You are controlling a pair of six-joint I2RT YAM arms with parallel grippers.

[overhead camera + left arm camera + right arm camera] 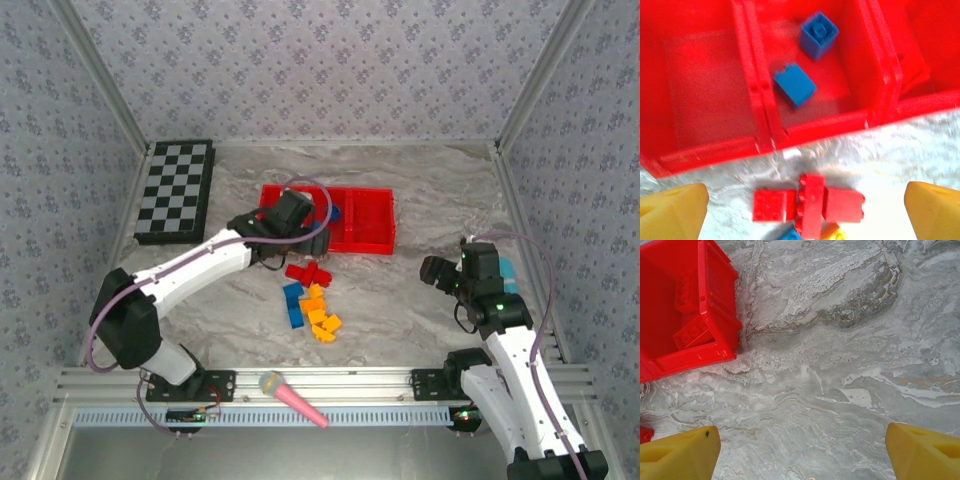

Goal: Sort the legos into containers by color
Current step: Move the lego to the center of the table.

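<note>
Yellow fingertips [675, 210] of left gripper [802, 215] spread wide and empty, loose red legos [810, 202] on the table [890, 150] between them; just ahead sits the red tray [705, 152], two blue legos [796, 86] lying in its middle compartment [837, 90]. More loose legos [312, 300] piled just behind that gripper, toward its base. Also released and empty, right gripper [802, 450] hangs over the table, tray's end compartment [715, 302] ahead to its left with red bricks [690, 332] inside
</note>
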